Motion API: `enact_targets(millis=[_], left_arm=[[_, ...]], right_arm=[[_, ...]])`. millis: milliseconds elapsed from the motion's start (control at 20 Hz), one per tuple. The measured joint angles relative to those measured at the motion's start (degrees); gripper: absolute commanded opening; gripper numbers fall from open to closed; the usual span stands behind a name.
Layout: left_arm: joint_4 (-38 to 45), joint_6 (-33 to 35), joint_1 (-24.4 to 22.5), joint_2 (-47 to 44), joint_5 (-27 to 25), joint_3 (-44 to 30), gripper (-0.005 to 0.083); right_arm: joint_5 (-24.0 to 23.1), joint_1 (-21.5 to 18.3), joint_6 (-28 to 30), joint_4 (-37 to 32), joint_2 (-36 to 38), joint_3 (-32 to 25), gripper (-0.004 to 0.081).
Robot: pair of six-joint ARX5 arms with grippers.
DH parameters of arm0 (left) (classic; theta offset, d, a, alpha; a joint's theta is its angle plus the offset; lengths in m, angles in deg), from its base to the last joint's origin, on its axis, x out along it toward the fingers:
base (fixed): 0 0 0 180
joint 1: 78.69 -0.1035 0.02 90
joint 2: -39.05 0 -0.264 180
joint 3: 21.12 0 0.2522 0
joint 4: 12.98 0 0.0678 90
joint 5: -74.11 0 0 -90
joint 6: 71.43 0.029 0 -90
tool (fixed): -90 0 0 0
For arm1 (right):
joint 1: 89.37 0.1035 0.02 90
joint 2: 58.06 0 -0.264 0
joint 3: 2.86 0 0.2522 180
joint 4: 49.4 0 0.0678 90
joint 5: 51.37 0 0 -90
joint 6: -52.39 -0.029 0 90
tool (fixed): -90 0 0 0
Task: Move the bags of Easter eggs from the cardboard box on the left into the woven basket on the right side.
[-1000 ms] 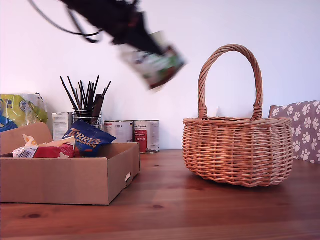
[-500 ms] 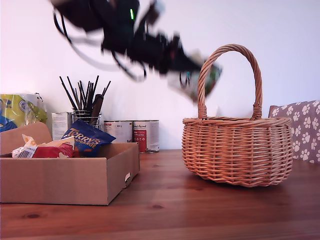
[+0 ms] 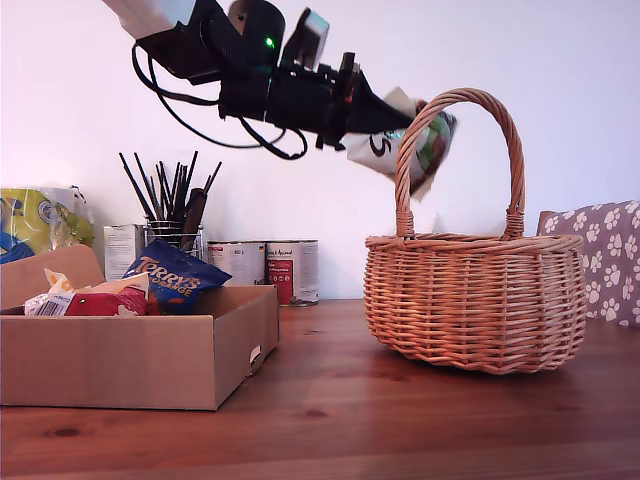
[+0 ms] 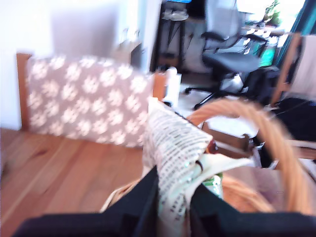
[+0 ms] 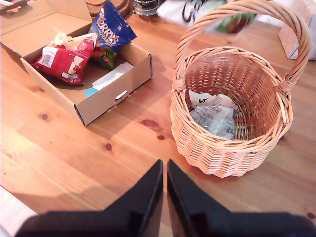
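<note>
My first gripper, the end effector high over the tabletop, clenches a bag of eggs. The bag sticks out beyond its tip toward the exterior view's right, long axis slanting downward, just behind the basket handle. My second gripper is closed, holding nothing.

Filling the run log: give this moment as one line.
my first gripper: shut on egg bag, at basket handle | my second gripper: shut, empty | woven basket: holds bags
</note>
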Motion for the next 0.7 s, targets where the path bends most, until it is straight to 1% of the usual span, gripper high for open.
enact_targets(millis=[50,100,150,200,450,500,550,600,650,700], left_arm=[[-0.46,-1.01,0.15,0.00,-0.09,0.00,0.0208],[-0.55,-1.84,0.22,0.00,0.28,0.00,0.0356],[-0.61,-2.75,0.22,0.00,1.29,0.00,0.0445],[-0.66,-2.84,0.20,0.00,2.29,0.00,0.0451],[0.17,-4.11,0.22,0.00,3.82,0.02,0.0446],[0.20,-4.15,0.22,0.00,3.89,0.02,0.0439],[0.20,-4.20,0.22,0.00,3.87,0.04,0.0412],[0.07,-4.33,0.20,0.00,3.87,0.15,0.0354],[-0.79,-5.49,0.20,0.00,3.89,0.50,0.0265],[-2.51,-6.71,0.02,0.00,3.89,1.31,0.0144]], right_arm=[[0.00,0.00,0.00,-0.22,0.00,0.00,-0.0013],[-0.02,0.00,0.00,-0.31,0.00,0.00,-0.0013],[0.00,0.00,0.00,-0.31,0.00,0.00,-0.0013],[0.00,0.00,0.00,-0.33,0.00,0.00,-0.0013],[0.00,0.02,0.00,-0.33,0.00,0.00,-0.0013],[-0.02,0.00,0.00,-0.33,0.00,0.00,-0.0013],[0.00,0.00,0.00,-0.33,0.00,0.00,-0.0013],[0.00,0.02,0.00,-0.33,0.00,0.00,-0.0013],[-0.11,0.02,0.00,-0.33,0.00,0.00,-0.0013],[-0.20,0.02,0.00,-0.33,0.00,0.00,-0.0013]])
